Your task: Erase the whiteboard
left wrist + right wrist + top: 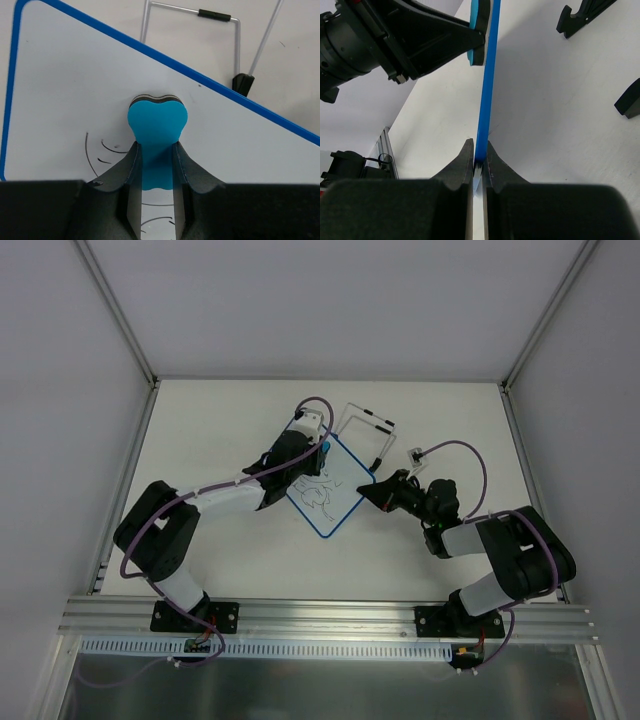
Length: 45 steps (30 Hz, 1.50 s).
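Note:
The whiteboard [325,490] is a small white board with a blue rim, held tilted mid-table, with black sketch lines on its upper face [95,150]. My left gripper [322,452] is shut on a bright-blue eraser [157,120], whose dark pad is pressed against the board's upper face. In the left wrist view the gripper [156,147] holds the eraser's lower part. My right gripper [372,490] is shut on the board's right edge. In the right wrist view the board's blue rim [485,100] runs edge-on out of that gripper [479,150], and the eraser [479,30] touches the board at the top.
A thin wire stand [365,430] with black feet lies on the table just behind the board; its wire [235,35] and feet [580,15] show in the wrist views. White walls enclose the table, and a metal rail [330,615] runs along the near edge.

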Tool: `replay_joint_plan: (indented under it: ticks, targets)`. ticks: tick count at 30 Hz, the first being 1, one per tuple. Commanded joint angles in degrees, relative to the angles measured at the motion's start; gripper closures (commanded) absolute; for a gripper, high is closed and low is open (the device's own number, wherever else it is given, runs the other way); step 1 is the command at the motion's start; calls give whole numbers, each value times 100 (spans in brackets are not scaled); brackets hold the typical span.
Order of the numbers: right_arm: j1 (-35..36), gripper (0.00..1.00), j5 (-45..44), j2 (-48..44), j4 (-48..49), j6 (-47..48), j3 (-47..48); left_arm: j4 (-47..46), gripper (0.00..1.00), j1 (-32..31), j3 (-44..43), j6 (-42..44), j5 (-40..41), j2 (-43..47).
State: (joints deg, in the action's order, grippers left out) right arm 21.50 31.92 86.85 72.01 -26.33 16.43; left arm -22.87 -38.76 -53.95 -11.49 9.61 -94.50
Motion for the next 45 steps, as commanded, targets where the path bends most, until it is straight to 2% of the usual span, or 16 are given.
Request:
replay_joint_plan:
  ticks: [1,12,14,16,18,23,28,32,37,41,45]
  targets:
    - [162,100,666,-274,920,910,89,934,100,-447,87,85,-354,-122]
    - [162,100,772,-133,903,910,141,1312,100,-685,-493,269,-600,-25]
    - [162,100,780,-133,903,910,133,1355,100,-685,-554,278,-478,-60]
    - [171,100,789,-159,903,901,124,1391,100,-659,-581,270,-6,-86]
    - [162,100,807,-186,903,893,115,1452,100,-441,-607,139,216,-95]
    - [162,100,842,-203,903,884,98,1479,100,219,-607,-91,173,-16]
    - [162,100,886,-186,912,857,115,1470,100,913,-669,-100,-195,-68]
    - [171,100,938,-151,912,848,150,1453,100,1133,-914,146,-573,-358]
    - [171,100,1035,-116,912,822,203,1365,100,1126,-1073,226,-1398,-543]
    - [162,100,1097,-107,912,813,238,1049,100,845,-636,375,-1549,-377]
    - [162,100,1088,-98,920,796,256,574,100,397,-11,78,-1515,-122]
